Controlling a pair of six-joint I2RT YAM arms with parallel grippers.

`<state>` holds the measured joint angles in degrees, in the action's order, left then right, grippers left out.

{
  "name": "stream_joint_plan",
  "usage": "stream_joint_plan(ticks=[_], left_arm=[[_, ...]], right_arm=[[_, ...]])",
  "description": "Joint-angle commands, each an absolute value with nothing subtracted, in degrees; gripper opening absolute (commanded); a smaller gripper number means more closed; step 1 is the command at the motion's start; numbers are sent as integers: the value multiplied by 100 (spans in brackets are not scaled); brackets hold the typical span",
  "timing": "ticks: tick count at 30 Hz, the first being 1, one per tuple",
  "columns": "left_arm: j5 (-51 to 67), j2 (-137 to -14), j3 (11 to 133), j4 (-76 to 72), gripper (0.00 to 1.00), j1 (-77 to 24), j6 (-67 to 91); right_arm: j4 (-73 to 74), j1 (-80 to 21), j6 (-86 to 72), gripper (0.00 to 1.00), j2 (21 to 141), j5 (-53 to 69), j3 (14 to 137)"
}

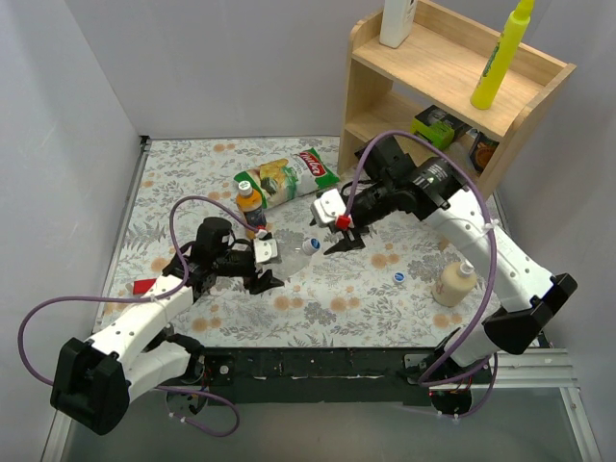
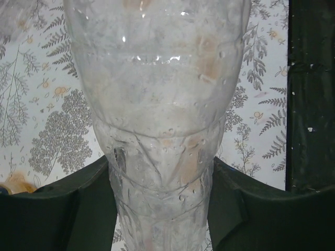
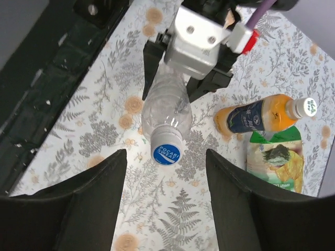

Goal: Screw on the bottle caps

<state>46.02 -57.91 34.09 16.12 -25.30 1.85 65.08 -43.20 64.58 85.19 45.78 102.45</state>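
Observation:
My left gripper (image 1: 262, 269) is shut on a clear bottle (image 1: 292, 253) and holds it lying sideways above the mat, neck pointing right. In the left wrist view the bottle (image 2: 162, 104) fills the frame between the fingers (image 2: 78, 209). A blue cap (image 3: 166, 153) sits on its neck. My right gripper (image 3: 165, 175) is open, its fingers either side of the cap and just short of it. A second blue cap (image 1: 397, 277) lies loose on the mat. The orange bottle (image 1: 251, 205) carries a whitish-green cap (image 1: 244, 183). The other clear bottle is out of view.
A chip bag (image 1: 294, 176) lies behind the orange bottle. A cream pump bottle (image 1: 452, 284) stands at the right. A wooden shelf (image 1: 452, 82) at the back right holds a tall yellow bottle (image 1: 500, 53). A red scrap (image 1: 144, 286) lies at the left.

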Motion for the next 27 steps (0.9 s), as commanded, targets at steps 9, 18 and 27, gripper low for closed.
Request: stream_joint_plan(ticks=[9,18,27], left_arm=[[5309,-5897,3920,2294,0,-2522,-519],[5256,-5862,3885,2127,0,-2522,-343],[5317,-5897,3885,1943,0,-2522,-290]], right_arm=[[6645,-4816,8745,62,8534,3858,9861],[7066,-4931,9202,55,8569,3762,9809],[6777,-4948,9202,48,8499,3595,9510]])
